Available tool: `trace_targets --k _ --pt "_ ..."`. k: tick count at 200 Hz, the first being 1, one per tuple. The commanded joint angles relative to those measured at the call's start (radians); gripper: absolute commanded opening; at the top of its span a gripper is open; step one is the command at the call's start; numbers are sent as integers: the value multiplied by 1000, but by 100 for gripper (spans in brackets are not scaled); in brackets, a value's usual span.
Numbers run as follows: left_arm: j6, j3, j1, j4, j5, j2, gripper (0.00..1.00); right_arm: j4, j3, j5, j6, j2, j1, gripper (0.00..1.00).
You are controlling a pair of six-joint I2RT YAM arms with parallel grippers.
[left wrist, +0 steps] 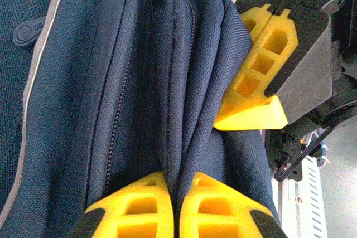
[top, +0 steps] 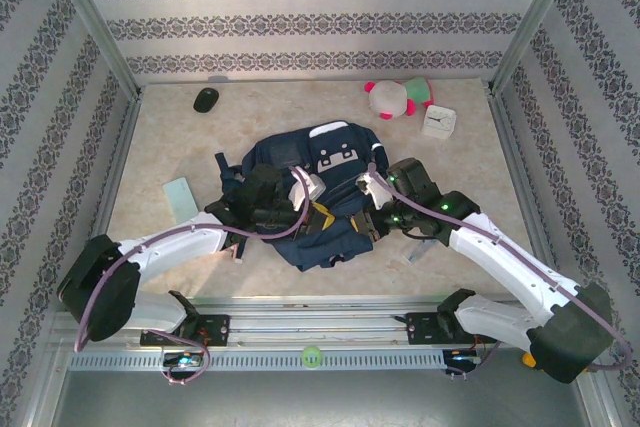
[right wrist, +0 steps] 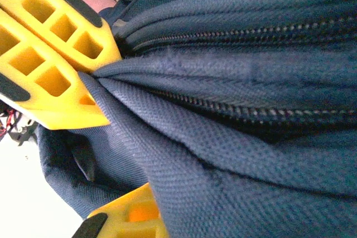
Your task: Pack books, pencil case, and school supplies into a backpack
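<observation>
Left gripper (left wrist: 176, 181): your jaws pinch a backpack (left wrist: 106, 93) fold, frame bottom.
Right gripper (left wrist: 251, 112): jaws closed, tips touching fabric, upper right.

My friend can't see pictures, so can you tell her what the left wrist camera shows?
The yellow left pincer is shut on a fold of the navy backpack, next to a dark zipper. At the upper right, the right pincer, also yellow, is closed on the edge of the same bag.
</observation>
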Motion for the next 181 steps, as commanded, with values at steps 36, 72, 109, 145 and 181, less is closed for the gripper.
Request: trace_targets --k 36,72,109,145,181 --pt "108 -10 43 -242 -91 -55 40 93 -54 -24 171 -43 64 0" --pt "211 -9 40 -345 -154 -63 52 245 -97 -91 287 -16 99 0" --pt "306 9 33 -428 -162 -36 29 172 -109 55 334 -7 99 2" --pt "349 -3 -53 -394 -205 16 60 215 -170 38 396 4 108 2" --pt "390 15 -110 -373 -310 90 58 305 -207 -13 443 -40 110 2"
